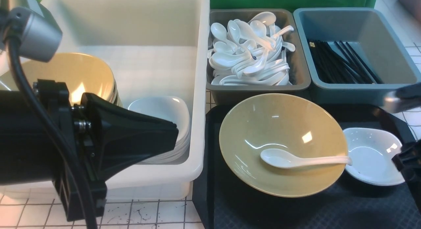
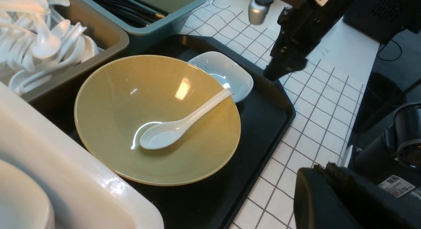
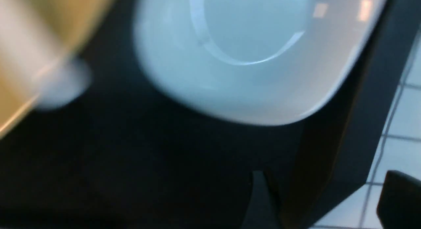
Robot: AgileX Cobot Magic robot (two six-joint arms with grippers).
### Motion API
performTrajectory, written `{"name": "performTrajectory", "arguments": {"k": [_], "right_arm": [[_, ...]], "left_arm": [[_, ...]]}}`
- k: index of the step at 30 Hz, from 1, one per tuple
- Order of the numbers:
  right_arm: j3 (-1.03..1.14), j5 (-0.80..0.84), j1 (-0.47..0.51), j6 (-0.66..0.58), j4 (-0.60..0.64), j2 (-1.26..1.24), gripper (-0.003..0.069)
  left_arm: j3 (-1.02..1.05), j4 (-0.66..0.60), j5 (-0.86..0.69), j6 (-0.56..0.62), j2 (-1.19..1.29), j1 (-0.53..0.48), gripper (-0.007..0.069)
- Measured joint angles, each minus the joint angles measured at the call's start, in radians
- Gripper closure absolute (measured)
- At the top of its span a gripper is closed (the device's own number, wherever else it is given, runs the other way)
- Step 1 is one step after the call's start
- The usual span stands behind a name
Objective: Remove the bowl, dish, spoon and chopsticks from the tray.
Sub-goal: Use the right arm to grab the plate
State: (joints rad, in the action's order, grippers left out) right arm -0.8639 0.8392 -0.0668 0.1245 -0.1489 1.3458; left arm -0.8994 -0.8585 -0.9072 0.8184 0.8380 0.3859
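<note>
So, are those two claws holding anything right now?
No, nothing. The left gripper is shut and empty; the right gripper hangs open near the dish, gripping nothing.

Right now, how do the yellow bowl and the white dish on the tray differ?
The bowl is mustard yellow; the dish is white. The bowl is round and far wider than the rounded-square dish. The bowl holds the spoon; the dish is empty. Both are glossy, shallow and upright on the black tray.
</note>
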Motion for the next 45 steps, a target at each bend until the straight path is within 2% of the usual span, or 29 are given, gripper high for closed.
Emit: {"name": "performTrajectory", "arguments": {"k": [3, 9, 12, 13, 14, 15, 16, 19, 23, 27, 32, 45], "right_arm": [[0.041, -0.076, 0.094, 0.026, 0.08, 0.006, 0.0204], [0.062, -0.144, 0.203, 0.036, 0.226, 0.059, 0.0204], [0.065, -0.14, 0.203, -0.124, 0.306, 0.083, 0.0205], [0.065, -0.133, 0.191, -0.253, 0.331, 0.089, 0.0207], [0.065, -0.131, 0.185, -0.298, 0.338, 0.089, 0.0207], [0.065, -0.121, 0.159, -0.438, 0.358, 0.09, 0.0207], [0.065, -0.12, 0.136, -0.51, 0.367, 0.09, 0.0207], [0.066, -0.148, 0.054, -0.696, 0.374, 0.089, 0.0207], [0.082, -0.237, -0.014, -0.874, 0.344, 0.089, 0.0207], [0.087, -0.333, -0.022, -0.936, 0.267, 0.089, 0.0207], [0.087, -0.353, -0.022, -1.015, 0.26, 0.121, 0.0207], [0.096, -0.439, -0.022, -1.022, 0.279, 0.252, 0.019]], "left_arm": [[0.0, 0.0, -0.002, 0.0, 0.0, 0.0, 0.0625], [0.0, -0.007, -0.002, 0.0, 0.0, 0.0, 0.0625], [0.0, -0.008, -0.002, 0.0, 0.0, 0.0, 0.0625], [0.0, -0.008, -0.002, 0.0, 0.0, 0.0, 0.0625], [0.0, -0.008, -0.002, 0.0, 0.0, 0.0, 0.0625], [0.0, -0.008, -0.002, 0.0, 0.0, 0.0, 0.0625], [0.0, -0.008, -0.002, 0.0, 0.0, 0.0, 0.0625], [0.0, -0.009, 0.0, 0.0, 0.0, 0.0, 0.0625], [0.0, -0.009, 0.0, 0.0, 0.0, 0.0, 0.0625], [0.0, -0.009, -0.003, 0.0, 0.0, 0.0, 0.0625], [0.0, -0.009, -0.003, 0.0, 0.0, 0.0, 0.0625], [0.0, -0.009, -0.004, 0.0, 0.0, 0.0, 0.0625]]}}
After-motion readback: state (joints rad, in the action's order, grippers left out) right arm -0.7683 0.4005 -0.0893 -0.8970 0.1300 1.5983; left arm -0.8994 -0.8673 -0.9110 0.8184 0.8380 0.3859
